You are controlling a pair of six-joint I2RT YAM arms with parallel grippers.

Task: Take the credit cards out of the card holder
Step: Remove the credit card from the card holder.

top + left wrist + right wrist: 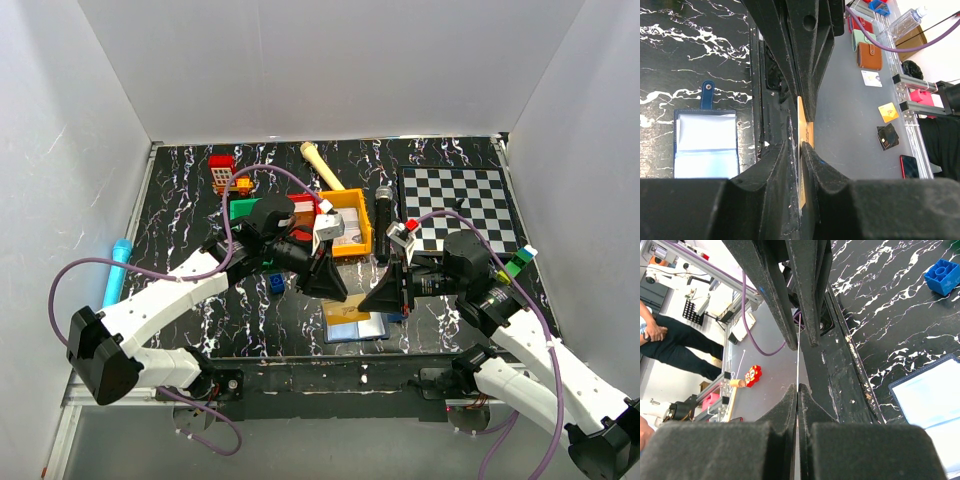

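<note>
The card holder [358,328] lies open near the table's front edge, pale inner faces up. It also shows in the left wrist view [705,145] and the right wrist view [935,395]. An orange-tan credit card [346,311] hangs just above it, held by my right gripper. My left gripper [335,288] is slightly open around one end; the card shows nearly edge-on between its fingers [805,125]. My right gripper [372,300] is shut on the other end, where the card is a thin line [798,355]. The two grippers face each other tip to tip.
A small blue brick [276,284] lies left of the holder. Behind stand a yellow bin [350,220], a black cylinder [383,215], a chessboard [460,205], a wooden stick [322,165] and red toys [222,170]. A cyan tube [117,270] lies at the left edge.
</note>
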